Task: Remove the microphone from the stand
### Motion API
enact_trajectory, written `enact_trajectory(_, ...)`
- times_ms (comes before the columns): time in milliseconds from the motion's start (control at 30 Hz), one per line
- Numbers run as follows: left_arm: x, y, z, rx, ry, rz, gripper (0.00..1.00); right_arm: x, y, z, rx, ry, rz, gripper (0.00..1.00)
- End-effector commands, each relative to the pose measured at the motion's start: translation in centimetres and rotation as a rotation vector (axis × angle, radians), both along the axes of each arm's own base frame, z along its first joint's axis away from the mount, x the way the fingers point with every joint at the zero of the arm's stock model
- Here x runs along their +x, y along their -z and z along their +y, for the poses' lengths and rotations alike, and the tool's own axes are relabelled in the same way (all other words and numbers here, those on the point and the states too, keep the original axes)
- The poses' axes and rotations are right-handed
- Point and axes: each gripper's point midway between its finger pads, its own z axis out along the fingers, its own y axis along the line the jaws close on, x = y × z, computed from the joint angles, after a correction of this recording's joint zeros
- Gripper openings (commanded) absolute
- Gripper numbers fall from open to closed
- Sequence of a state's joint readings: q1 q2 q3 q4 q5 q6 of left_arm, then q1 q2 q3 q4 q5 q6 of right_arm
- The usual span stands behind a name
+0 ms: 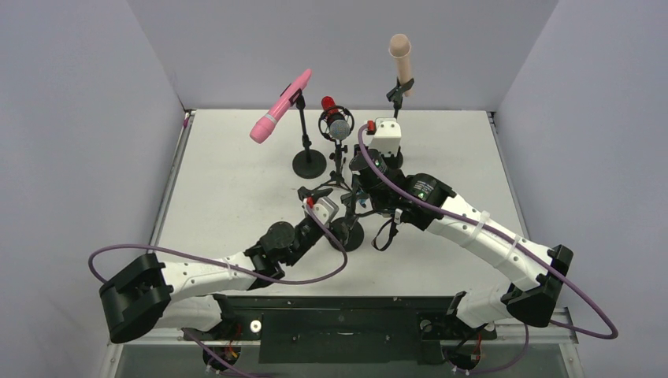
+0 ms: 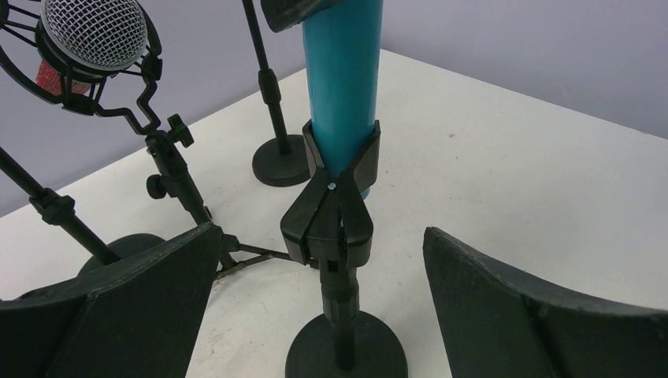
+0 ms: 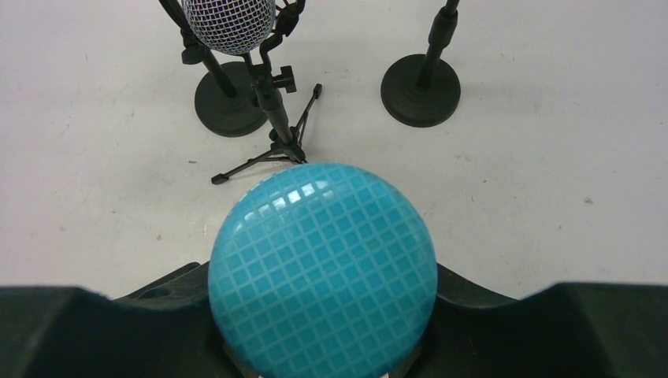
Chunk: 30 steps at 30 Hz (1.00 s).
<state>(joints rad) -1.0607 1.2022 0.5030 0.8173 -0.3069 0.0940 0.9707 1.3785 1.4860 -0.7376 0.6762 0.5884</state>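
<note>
Left arm and right arm share one build: white shells, black joints. They are bolted to a black mounting plate with silver screws. Purple cables loop above that plate. The fingers are matte black wedges.

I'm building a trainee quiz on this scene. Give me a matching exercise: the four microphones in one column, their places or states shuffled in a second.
1. slim pink microphone
2. teal microphone with round grid head
3. beige microphone
4. silver mesh-headed microphone

A. hung in a black ring mount
B. upright, far right of the row
C. gripped by the right gripper
D. tilted, far left of the row

Pairs: 1-D, 2-C, 3-B, 4-A
</note>
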Motion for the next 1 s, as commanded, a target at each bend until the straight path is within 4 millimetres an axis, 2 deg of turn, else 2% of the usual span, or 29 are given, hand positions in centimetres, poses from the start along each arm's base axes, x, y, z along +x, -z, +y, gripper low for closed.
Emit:
enact_trajectory(0,0.3,-3.3,-0.9,-0.095,0.009,-0.076,1.0,0.5,-3.6,0.8,0.124,0.025,-0.083,0.0)
enact_trajectory(233,0.8,-3.0,-1.9,-0.105,0.021,-0.073,0.88,0.5,-3.5,0.8,0.121,0.023,-0.083,0.0)
enact_trajectory(400,1.1,-3.0,-2.5,-0.124,0.024,-0.071,0.71,0.5,-3.2,0.7,0.117,0.024,-0.08,0.0)
enact_trajectory(667,1.5,-2.9,-2.8,-0.121,0.016,-0.069,0.54,0.4,-3.0,0.6,0.112,0.026,-0.079,0.0)
enact_trajectory(800,1.6,-2.7,-2.7,-0.116,0.016,-0.061,0.35,0.5,-2.9,0.5,0.108,0.028,-0.078,0.0)
enact_trajectory(833,1.6,-2.7,-2.7,-0.115,0.017,-0.059,0.24,0.5,-2.9,0.5,0.107,0.028,-0.077,0.0)
enact_trajectory(867,1.6,-2.5,-2.7,-0.107,0.016,-0.052,0.19,0.5,-2.9,0.6,0.107,0.027,-0.077,0.0)
enact_trajectory(900,1.6,-2.4,-2.7,-0.103,0.015,-0.049,0.1,0.5,-2.9,0.5,0.106,0.027,-0.077,0.0)
enact_trajectory(967,1.6,-2.2,-2.5,-0.097,0.013,-0.041,0.01,0.5,-3.1,0.5,0.109,0.026,-0.08,0.0)
